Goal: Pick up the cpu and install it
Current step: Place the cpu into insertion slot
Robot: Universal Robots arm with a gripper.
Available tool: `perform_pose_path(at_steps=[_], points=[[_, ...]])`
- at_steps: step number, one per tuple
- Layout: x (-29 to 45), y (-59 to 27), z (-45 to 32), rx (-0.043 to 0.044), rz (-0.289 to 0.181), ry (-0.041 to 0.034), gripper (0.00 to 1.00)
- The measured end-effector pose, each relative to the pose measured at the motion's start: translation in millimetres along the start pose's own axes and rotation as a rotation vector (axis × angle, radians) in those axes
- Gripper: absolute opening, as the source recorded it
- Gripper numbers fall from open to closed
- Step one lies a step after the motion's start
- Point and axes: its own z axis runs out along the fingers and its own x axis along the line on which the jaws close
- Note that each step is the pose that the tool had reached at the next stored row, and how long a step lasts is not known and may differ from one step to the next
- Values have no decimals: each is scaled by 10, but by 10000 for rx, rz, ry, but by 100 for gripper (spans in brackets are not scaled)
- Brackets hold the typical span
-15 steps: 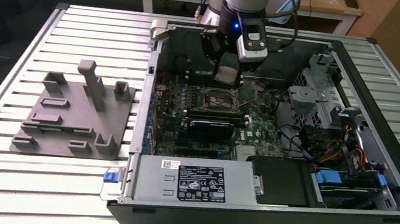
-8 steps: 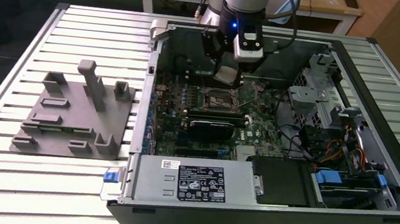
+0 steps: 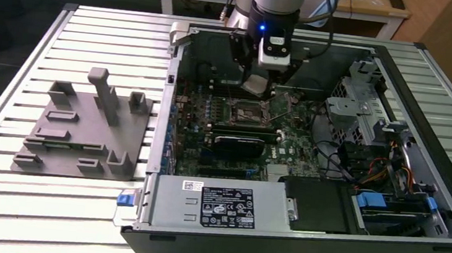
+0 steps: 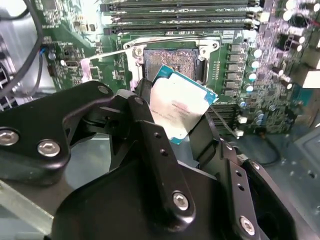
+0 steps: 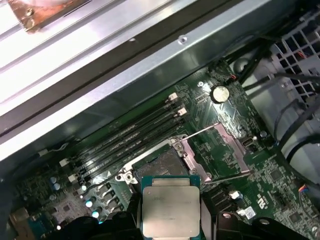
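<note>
So the end effector (image 4: 175,114) has the cpu (image 4: 180,106) pinched by two opposite edges. The fingers (image 4: 145,107) are closed only as far as the chip's width, and the metal lid faces both wrist views. Gripping the edges makes sense to me, since it keeps the underside off everything and free to land on the contacts.

In the exterior view the chip (image 3: 255,84) hangs inside the open PC case (image 3: 299,233), roughly 12 o'clock of the socket (image 3: 248,111) and a bit above it, not touching as far as I can tell. It looks tilted rather than flat to the board.

The socket's load plate (image 5: 226,150) is flipped open, which I'd guess is why the bare socket bed (image 5: 159,165) is exposed and waiting.

The arm (image 3: 275,1) drops in from 12 o'clock of the case, with the wrist pointing pretty much straight down into the chassis.

The grey fixture block (image 3: 84,131) sits on the slatted counter (image 3: 94,33) at about 9 o'clock of the case, well apart from the action.
</note>
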Motion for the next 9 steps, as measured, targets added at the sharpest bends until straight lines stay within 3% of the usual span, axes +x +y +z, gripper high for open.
perform_pose_path(at_steps=[9], points=[[0,0,10,21,1535,-59,55]])
